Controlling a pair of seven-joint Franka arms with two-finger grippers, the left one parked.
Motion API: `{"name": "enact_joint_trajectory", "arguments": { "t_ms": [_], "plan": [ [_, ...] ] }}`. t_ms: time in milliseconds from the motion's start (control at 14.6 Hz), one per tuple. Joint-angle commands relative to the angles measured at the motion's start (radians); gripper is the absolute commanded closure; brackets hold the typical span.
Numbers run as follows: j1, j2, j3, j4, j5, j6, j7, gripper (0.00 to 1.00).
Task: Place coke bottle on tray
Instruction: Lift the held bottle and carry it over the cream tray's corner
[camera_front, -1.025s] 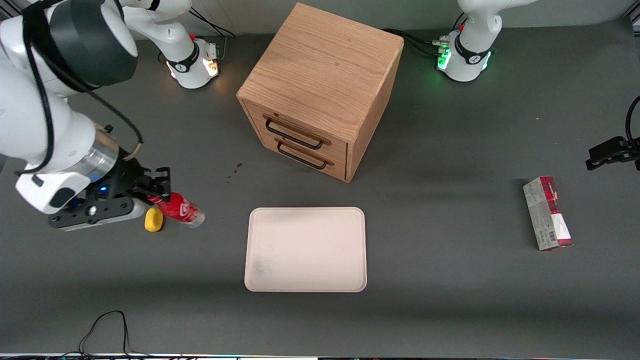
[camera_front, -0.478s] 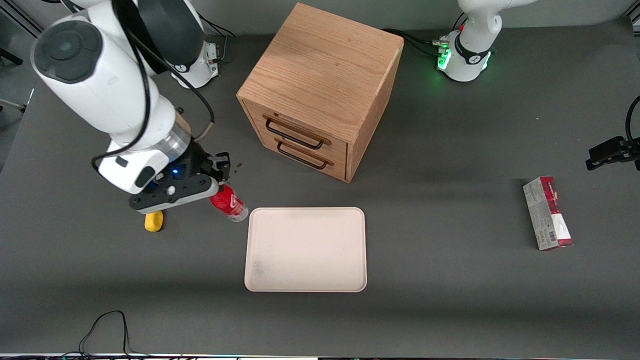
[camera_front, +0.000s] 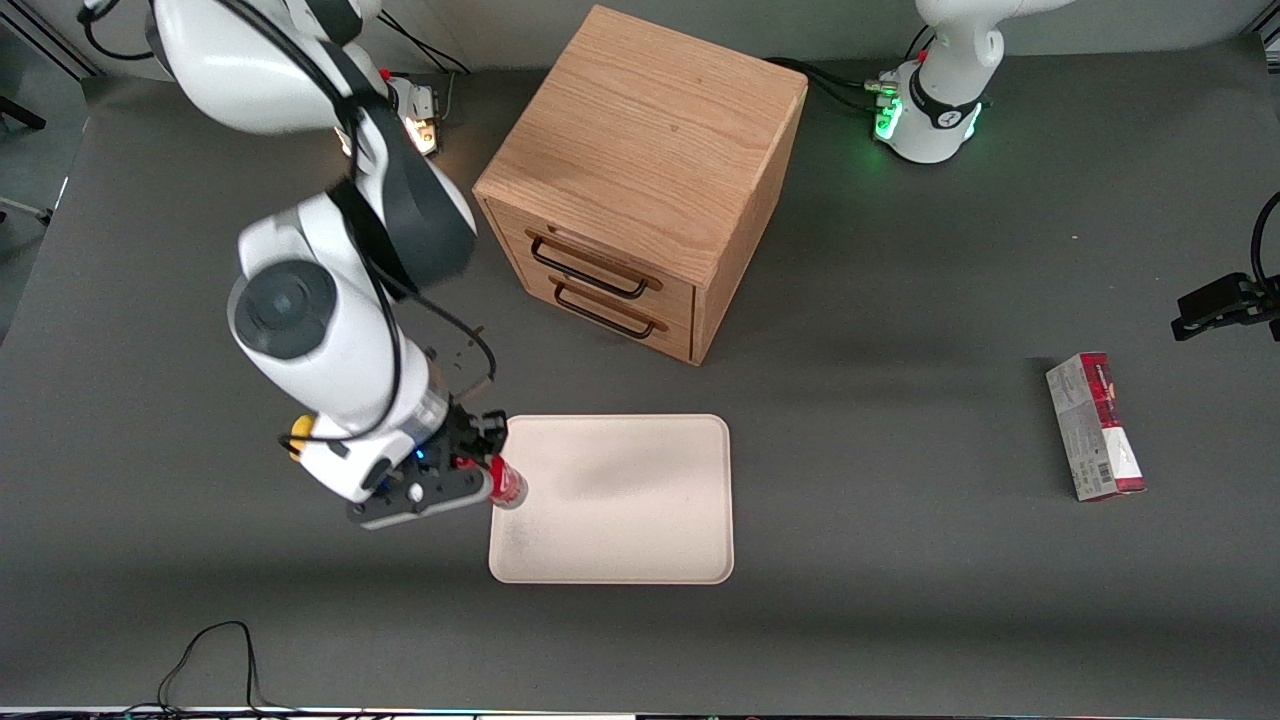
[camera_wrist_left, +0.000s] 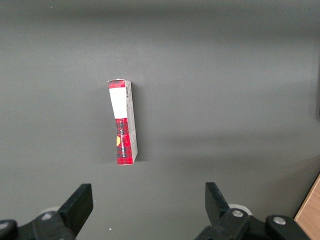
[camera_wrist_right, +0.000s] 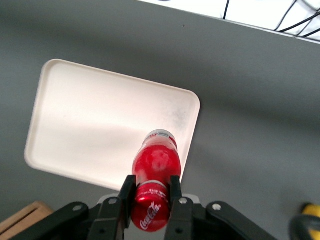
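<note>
Carrying coke bottle (camera_wrist_right: 152, 187) clamped in gripper (camera_front: 478, 472) over tray (camera_front: 640, 540) edge; next, moving inward, lowering, then letting go.

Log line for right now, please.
phase: carry | gripper: shut on coke bottle, above tray edge nearest working arm | bottle not yet released

Front view: high, angled down over the whole table (camera_front: 900, 620).
Right wrist view: close, looking down on gripper (camera_wrist_right: 152, 189) above tray (camera_wrist_right: 90, 120); tray (camera_front: 640, 520) shared.
Left wrist view: downward, near carton (camera_wrist_left: 123, 122); carton (camera_front: 1096, 426) shared.
</note>
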Motion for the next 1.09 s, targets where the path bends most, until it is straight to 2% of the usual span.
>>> {"name": "enact_joint_trajectory", "arguments": {
  "t_ms": [0, 547, 683, 752, 888, 957, 1025],
  "plan": [
    [-0.013, 0.06, 0.005, 0.027, -0.015, 0.053, 0.006, 1.0],
    [-0.016, 0.161, -0.013, 0.016, -0.02, 0.14, 0.003, 1.0],
    [-0.018, 0.167, -0.014, 0.014, -0.024, 0.15, 0.003, 0.92],
    [-0.016, 0.167, -0.013, 0.013, -0.024, 0.15, 0.007, 0.82],
    [-0.016, 0.167, -0.013, 0.008, -0.024, 0.151, 0.014, 0.43],
    [-0.016, 0.169, -0.013, 0.008, -0.024, 0.151, 0.014, 0.35],
    [-0.016, 0.167, -0.014, 0.008, -0.024, 0.151, 0.015, 0.13]
  ]
}}
